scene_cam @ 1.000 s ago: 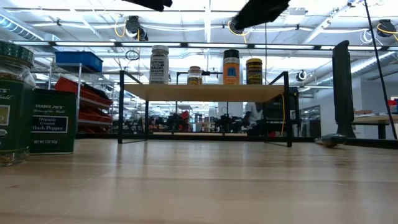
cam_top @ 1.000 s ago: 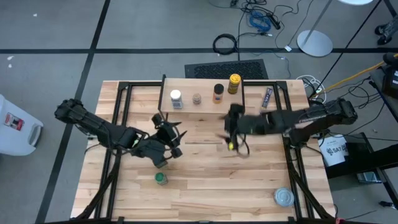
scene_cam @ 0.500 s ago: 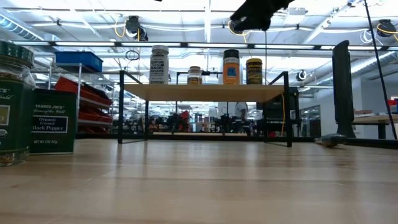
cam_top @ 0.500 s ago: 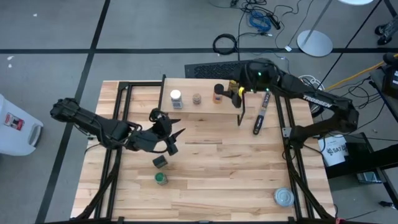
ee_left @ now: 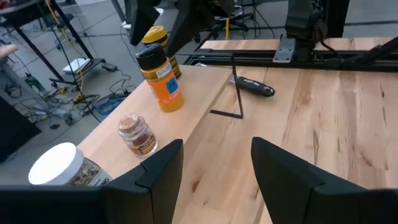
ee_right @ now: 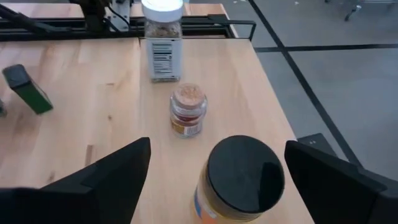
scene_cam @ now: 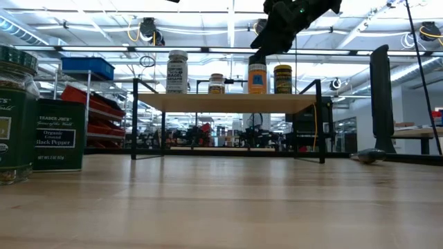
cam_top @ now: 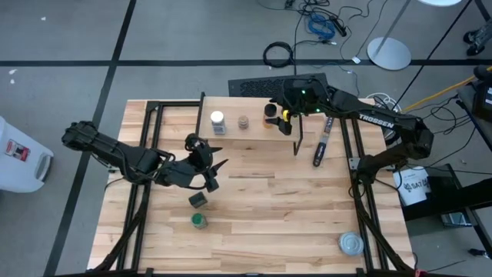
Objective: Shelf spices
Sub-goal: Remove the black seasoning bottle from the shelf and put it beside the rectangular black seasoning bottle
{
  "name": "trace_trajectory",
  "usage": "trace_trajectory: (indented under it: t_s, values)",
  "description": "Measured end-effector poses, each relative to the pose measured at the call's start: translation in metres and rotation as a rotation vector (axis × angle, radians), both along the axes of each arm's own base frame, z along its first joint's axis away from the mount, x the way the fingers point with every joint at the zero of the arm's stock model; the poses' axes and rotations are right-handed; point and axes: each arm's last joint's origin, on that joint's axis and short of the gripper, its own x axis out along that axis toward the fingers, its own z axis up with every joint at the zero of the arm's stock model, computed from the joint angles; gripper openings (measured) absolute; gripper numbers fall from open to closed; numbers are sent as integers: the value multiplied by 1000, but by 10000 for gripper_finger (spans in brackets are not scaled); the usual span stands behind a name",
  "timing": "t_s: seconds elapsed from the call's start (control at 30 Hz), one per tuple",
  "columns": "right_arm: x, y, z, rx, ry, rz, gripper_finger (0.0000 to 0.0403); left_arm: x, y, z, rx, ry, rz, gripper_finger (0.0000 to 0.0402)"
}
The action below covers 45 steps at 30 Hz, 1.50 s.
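The shelf [cam_top: 231, 108] stands at the table's far edge. On its plank stand a white-lidded jar [cam_top: 217, 121], a small brownish jar [cam_top: 243, 121], an orange jar with a black lid [ee_right: 239, 180] and a yellow-lidded jar [scene_cam: 282, 78]. My right gripper [ee_right: 217, 149] hovers open above the orange jar, one finger to each side, clear of it. My left gripper [cam_top: 207, 171] is open over the table's middle left, with nothing between its fingers. A dark square tin [cam_top: 199, 200] and a green-lidded jar [cam_top: 199, 221] stand on the table nearer than the left gripper.
A long dark tool [cam_top: 323, 142] lies on the table just right of the shelf. A flat round silver tin [cam_top: 350, 244] sits at the near right corner. Black frame rails [cam_top: 146, 154] run along both table sides. Bare wood lies between the shelf and the near edge.
My right gripper has swung from over the table's middle to the far edge and now hangs above the orange jar on the shelf. My left gripper has shifted only slightly, uncovering the dark tin. The spices have kept their places.
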Motion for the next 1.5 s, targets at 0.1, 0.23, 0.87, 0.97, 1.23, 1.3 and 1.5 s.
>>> trace_trajectory:
  t_s: [0.1,0.23,0.87,0.97,1.23,1.3,1.5]
  values:
    - [-2,-5,0,-8,2,-28,359,0,0,0,6,3,-3,199]
    - [-5,-10,0,1,-2,-36,359,0,0,0,8,4,-2,199]
    - [8,-20,-21,50,53,20,354,1,0,1,20,4,-7,199]
    - [8,-20,-21,49,51,17,341,1,0,1,25,7,-9,199]
    - [7,-19,-22,75,67,6,272,1,0,0,25,8,-9,199]
    - [6,-19,-23,81,71,3,253,1,0,0,25,8,-9,199]
    - [8,-16,-22,109,66,-4,202,1,0,0,25,8,-9,199]
